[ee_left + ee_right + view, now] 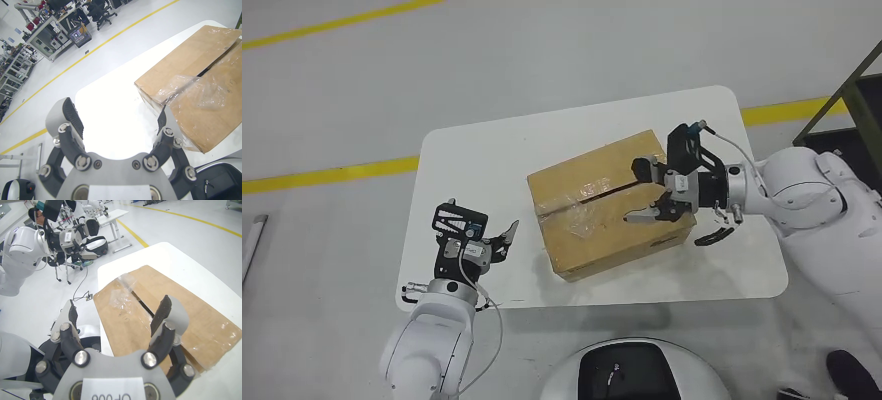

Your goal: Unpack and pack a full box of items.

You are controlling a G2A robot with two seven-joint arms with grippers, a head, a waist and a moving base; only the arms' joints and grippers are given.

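Noting box (pixel 607 235) flaps still closed, tape (pixel 189 89) partly peeled, nothing unpacked yet; your right hand (pixel 634 192) hovers spread above the seam (pixel 604 189), left hand (pixel 116 106) spread over the table (pixel 472 160), near left

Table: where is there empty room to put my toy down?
The biggest bare patch on the table lies between the cardboard box and the table's left end, beyond the left gripper. A thinner strip runs behind the box. The box's right end is crowded: the right gripper hangs there.
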